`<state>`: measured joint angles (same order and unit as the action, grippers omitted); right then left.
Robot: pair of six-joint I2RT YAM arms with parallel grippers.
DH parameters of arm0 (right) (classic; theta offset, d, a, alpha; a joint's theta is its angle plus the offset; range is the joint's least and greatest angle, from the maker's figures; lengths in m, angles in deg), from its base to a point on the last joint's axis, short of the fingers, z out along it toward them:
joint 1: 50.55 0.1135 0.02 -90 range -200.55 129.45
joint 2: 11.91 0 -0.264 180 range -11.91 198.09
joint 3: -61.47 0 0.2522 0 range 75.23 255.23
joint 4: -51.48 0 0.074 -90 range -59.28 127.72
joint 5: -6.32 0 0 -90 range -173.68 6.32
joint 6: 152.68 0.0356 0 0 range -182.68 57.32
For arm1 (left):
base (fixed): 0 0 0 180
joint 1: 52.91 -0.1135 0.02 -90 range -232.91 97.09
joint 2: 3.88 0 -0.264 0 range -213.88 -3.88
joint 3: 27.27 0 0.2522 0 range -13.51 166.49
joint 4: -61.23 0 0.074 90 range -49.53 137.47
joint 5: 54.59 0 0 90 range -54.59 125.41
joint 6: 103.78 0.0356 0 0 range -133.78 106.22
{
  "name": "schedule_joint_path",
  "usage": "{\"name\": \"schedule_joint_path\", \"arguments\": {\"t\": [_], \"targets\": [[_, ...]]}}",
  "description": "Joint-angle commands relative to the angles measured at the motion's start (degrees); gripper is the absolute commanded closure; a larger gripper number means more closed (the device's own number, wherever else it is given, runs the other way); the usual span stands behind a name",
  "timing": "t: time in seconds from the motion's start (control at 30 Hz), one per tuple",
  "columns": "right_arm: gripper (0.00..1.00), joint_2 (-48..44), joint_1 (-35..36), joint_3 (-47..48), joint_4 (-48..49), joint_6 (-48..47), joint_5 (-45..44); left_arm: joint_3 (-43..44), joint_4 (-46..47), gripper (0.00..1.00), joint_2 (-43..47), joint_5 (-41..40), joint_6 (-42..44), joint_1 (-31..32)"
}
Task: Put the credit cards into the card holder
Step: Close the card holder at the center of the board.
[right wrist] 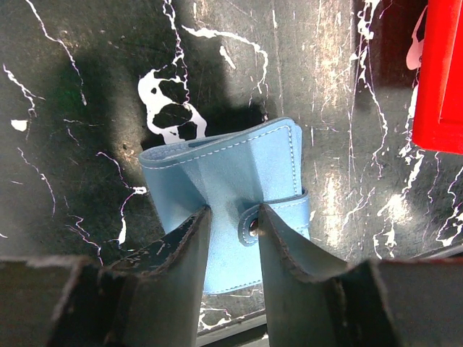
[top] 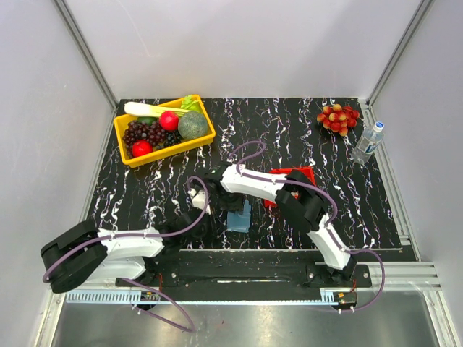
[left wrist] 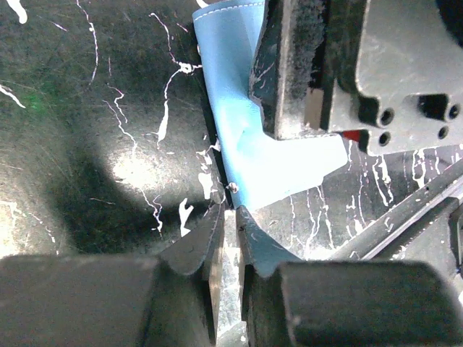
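The steel-blue card holder (top: pixel 239 220) lies near the table's front edge, between both grippers. In the right wrist view the card holder (right wrist: pixel 224 173) is creased, and its snap flap (right wrist: pixel 278 210) sits between the fingers. My right gripper (right wrist: pixel 233 217) is part open around a fold of it from above. My left gripper (left wrist: pixel 231 211) is nearly closed and empty, beside the holder's edge (left wrist: pixel 249 173). The right gripper's fingers (left wrist: pixel 289 87) show above it. No credit cards are visible in any view.
A red tray (top: pixel 307 173) lies behind the holder, mostly under the right arm, and its edge shows in the right wrist view (right wrist: pixel 441 72). A yellow basket (top: pixel 206 137) of fruit stands at the back left. A red fruit cluster (top: pixel 338 117) and a water bottle (top: pixel 367 142) are at the back right.
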<state>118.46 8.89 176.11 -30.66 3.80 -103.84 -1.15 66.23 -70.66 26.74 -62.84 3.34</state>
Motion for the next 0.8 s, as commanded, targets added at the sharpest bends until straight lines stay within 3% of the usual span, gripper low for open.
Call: {"name": "schedule_joint_path", "arguments": {"t": [0.0,0.3,0.4,0.53,0.67,0.77], "targets": [[0.59,24.76,2.61,-16.41,31.02,5.86,8.83,3.54,3.82,0.84,2.01,0.06,5.99,0.44],[0.58,21.53,1.03,-21.24,35.6,3.84,5.42,5.83,1.01,0.83,3.58,-4.77,5.38,0.53],[0.57,9.07,1.03,-28.17,37.61,3.14,-2.22,6.01,-0.83,0.82,4.9,-6.45,5.29,0.62],[0.39,-5.17,0.68,-32.41,40.6,-5.19,-9.53,6.45,-3.2,0.79,6.05,-8.73,5.46,0.62],[0.32,-18.1,0.59,-36.36,50.25,-16.79,-9.9,8.46,-7.68,0.75,6.93,-11.1,5.64,0.62],[0.3,-24.09,-0.02,-38.03,51.24,-20.06,-10.07,9.17,-10.06,0.71,8.07,-13.12,5.29,0.62]]}}
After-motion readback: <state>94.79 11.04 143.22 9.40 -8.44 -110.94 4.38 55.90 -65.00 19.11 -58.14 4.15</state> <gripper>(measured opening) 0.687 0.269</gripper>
